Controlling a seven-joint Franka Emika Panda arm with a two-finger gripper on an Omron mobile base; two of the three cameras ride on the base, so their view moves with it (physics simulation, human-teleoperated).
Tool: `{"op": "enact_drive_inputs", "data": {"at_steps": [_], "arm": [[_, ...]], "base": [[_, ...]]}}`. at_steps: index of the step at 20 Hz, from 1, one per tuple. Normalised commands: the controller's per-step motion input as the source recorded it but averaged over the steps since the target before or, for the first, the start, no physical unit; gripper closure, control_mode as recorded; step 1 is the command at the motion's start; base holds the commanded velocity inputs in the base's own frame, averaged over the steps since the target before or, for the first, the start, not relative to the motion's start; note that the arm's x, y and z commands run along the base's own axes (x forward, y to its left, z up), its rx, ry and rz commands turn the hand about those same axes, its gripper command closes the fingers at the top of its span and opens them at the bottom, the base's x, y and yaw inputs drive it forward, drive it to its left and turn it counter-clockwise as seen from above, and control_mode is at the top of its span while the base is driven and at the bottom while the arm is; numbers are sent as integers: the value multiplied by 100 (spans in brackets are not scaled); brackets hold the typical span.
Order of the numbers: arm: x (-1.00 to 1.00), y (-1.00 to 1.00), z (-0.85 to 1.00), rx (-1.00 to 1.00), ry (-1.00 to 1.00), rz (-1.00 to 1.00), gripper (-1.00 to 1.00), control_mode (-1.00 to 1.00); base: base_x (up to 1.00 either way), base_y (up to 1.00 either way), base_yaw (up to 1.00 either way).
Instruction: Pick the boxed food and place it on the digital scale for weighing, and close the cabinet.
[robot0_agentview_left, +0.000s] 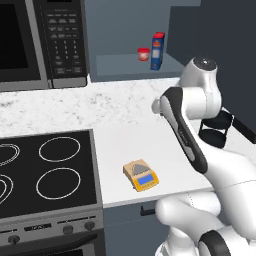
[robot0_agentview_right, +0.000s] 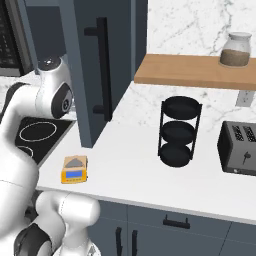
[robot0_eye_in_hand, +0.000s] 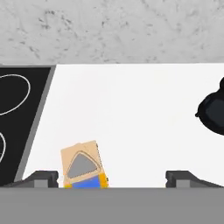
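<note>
box (robot0_agentview_left: 157, 51): standing upright on the low shelf inside the open cabinet, red top and blue sides showing, just beside a small red cup (robot0_agentview_left: 143, 54) on its left
scale (robot0_agentview_left: 141, 175): lying flat on the white worktop (robot0_agentview_left: 130, 142) near the front edge, well apart from the box, its plate bare and blue display facing the front; in the hand view it is sitting at the bottom, close to the left fingertip
cabinet (robot0_agentview_right: 95, 65): door standing open, swung out over the worktop, black bar handle (robot0_agentview_right: 102, 67) running down it
gripper (robot0_eye_in_hand: 112, 177): hanging above the worktop with jaws spread wide, holding nothing
stove (robot0_agentview_left: 45, 172): sitting left of the scale
microwave (robot0_agentview_left: 45, 40): hanging above the stove, left of the cabinet
rack (robot0_agentview_right: 178, 132): black three-tier stand, standing right of the door
toaster (robot0_agentview_right: 239, 147): sitting at the far right
jar (robot0_agentview_right: 236, 50): resting on the wooden shelf (robot0_agentview_right: 185, 70)
</note>
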Motion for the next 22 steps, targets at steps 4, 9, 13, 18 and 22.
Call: {"op": "enact_drive_inputs", "data": {"at_steps": [4, 9, 13, 18, 22], "arm": [[0, 24, 43, 0, -36, 0, -100, -100], [0, 10, 59, -4, -33, 0, -100, -100], [-3, 2, 66, -2, -30, 0, -100, -100], [-6, 1, 50, 0, -21, 0, -100, -100], [0, 0, 37, 0, -1, 0, -100, -100]], "base": [[0, 0, 0], [0, 0, 0], [0, 0, 0], [0, 0, 0], [0, 0, 0]]}}
